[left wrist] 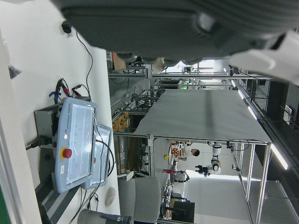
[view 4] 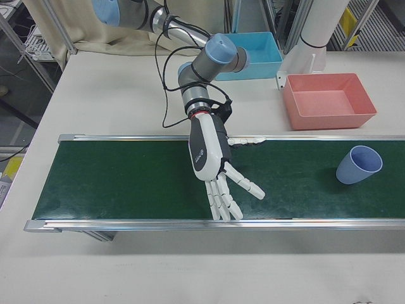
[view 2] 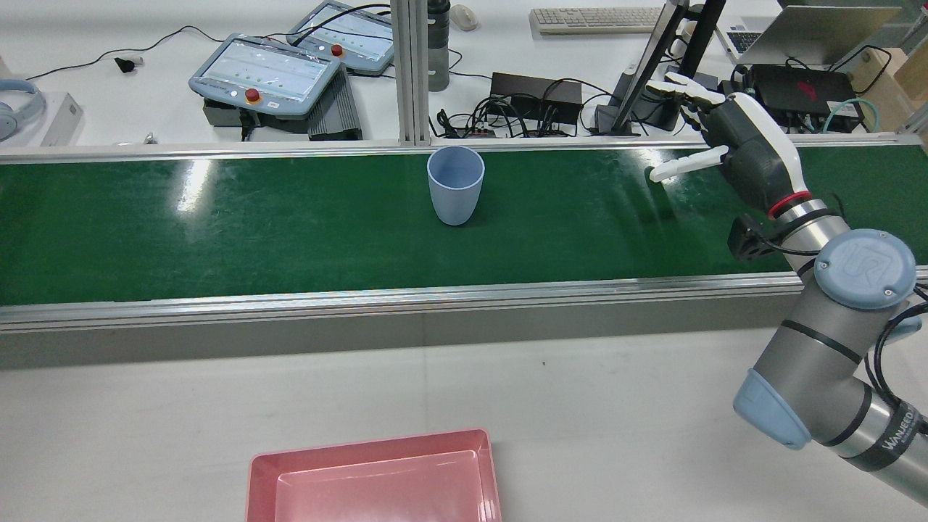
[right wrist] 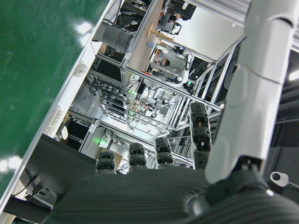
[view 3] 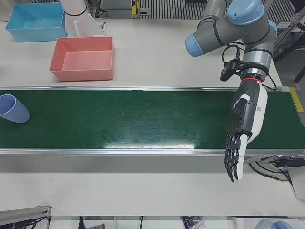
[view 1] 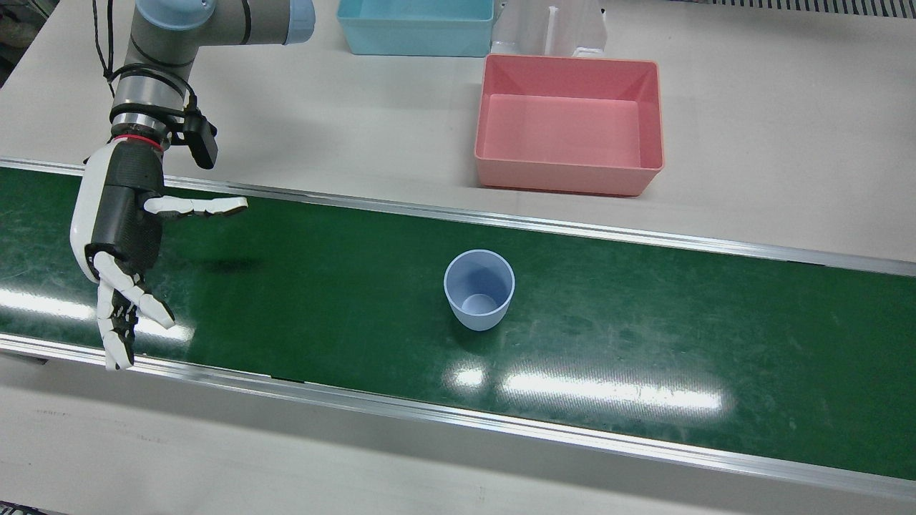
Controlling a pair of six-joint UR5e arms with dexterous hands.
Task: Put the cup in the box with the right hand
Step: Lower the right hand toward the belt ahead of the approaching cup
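**Cup alone on the belt, both hands empty**

The pale blue cup (view 1: 479, 288), smooth plastic and tapered toward its base, stood upright mid-belt on the glossy, scuffed green conveyor belt (view 1: 644, 322). The pink box (view 1: 569, 121), a shallow rectangular tray with sloped walls, sat on the white table (view 1: 787, 143) at about 1 o'clock from the cup in the front view; the rear view cut off its near half. A light blue bin (view 1: 415, 25) lay beyond it, cropped by the top edge. The right hand (view 1: 122, 236) hovered at the cup's 9 o'clock, well apart, fingers spread, thumb jutting sideways. The left hand (view 3: 244, 129) hung over the belt's other end, fingers extended nearly level, close together, holding nothing. Both hand cameras showed blurred palm and background clutter, the right one also its fingers and a broad patch of the belt.
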